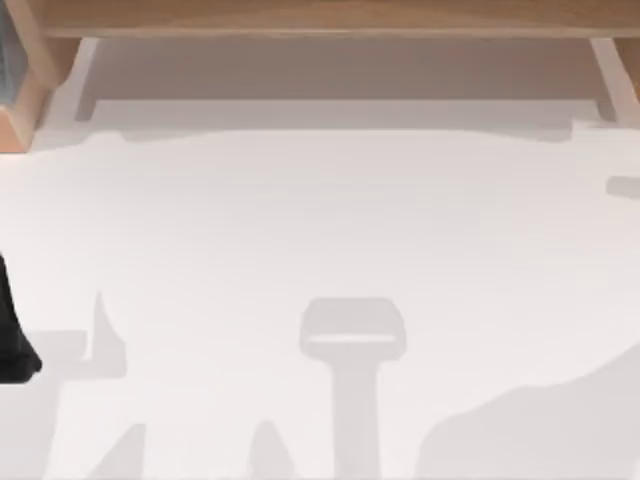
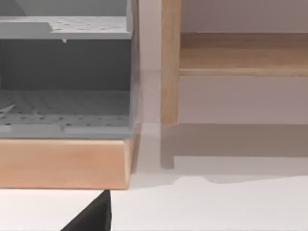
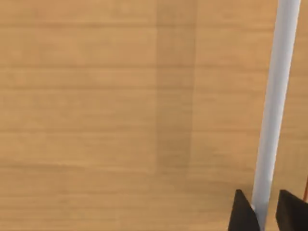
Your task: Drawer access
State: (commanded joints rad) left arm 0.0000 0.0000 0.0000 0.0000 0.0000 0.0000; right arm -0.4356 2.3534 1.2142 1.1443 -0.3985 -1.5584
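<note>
Fingertips of the right gripper (image 3: 262,214), two dark prongs, straddle a slim pale metal bar handle (image 3: 274,106) narrowly, apparently not yet clamped on it. Behind lies the light wooden drawer front (image 3: 96,115), close and flat. Best to close squarely on the bar, then pull straight back without twisting. The left arm (image 1: 12,340) idles at the table's left edge, its finger state impossible to tell, facing a wooden cabinet with grey perforated shelves (image 2: 65,101) beyond.

One wooden cabinet (image 2: 62,163) with two grey shelves (image 2: 65,26) inside — one pale bar handle (image 3: 274,106), two dark fingers (image 3: 243,214) flanking it — one white surface (image 1: 320,250).
</note>
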